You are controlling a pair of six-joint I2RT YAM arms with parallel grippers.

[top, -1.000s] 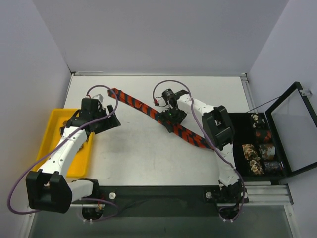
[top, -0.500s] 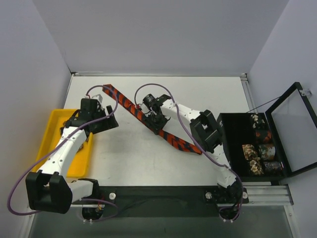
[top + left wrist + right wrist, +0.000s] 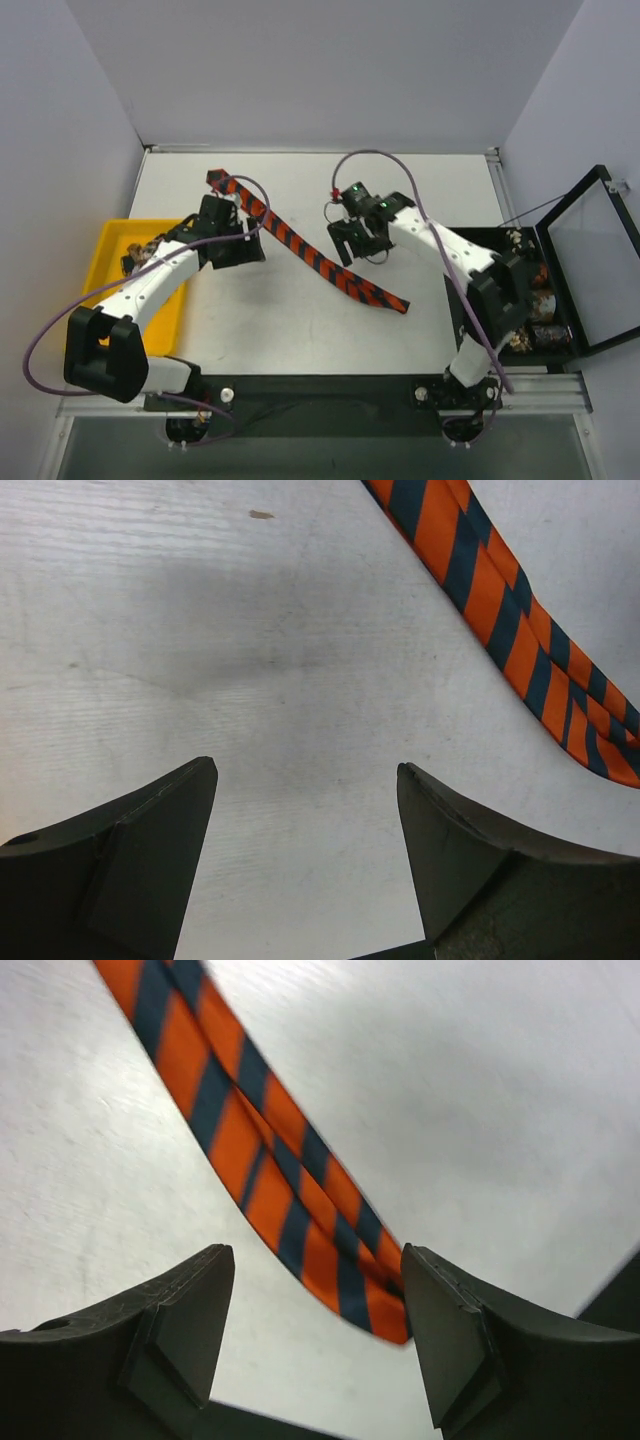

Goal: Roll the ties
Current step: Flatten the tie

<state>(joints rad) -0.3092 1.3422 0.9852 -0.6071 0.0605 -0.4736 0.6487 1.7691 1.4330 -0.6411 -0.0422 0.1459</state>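
A red-orange and black striped tie [image 3: 300, 240] lies flat and unrolled, slanting from the far left down to the table's middle right. My left gripper [image 3: 237, 248] hovers just left of its far half, open over bare table. In the left wrist view the tie [image 3: 500, 620] crosses the upper right, clear of the left gripper [image 3: 305, 770]. My right gripper [image 3: 350, 240] stands open just right of the tie's middle. The right wrist view shows the tie's end [image 3: 350, 1280] lying below and between the open right gripper's [image 3: 318, 1255] fingers, untouched.
A black box [image 3: 475, 240] with its lid [image 3: 600, 260] swung open sits at the right edge, holding several rolled patterned ties [image 3: 545, 330]; my right arm partly covers it. A yellow tray [image 3: 110, 250] sits at the left edge under my left arm.
The right gripper dragged the tie leftwards, let go of it and moved back to the right. The left arm swung right, up to the tie.
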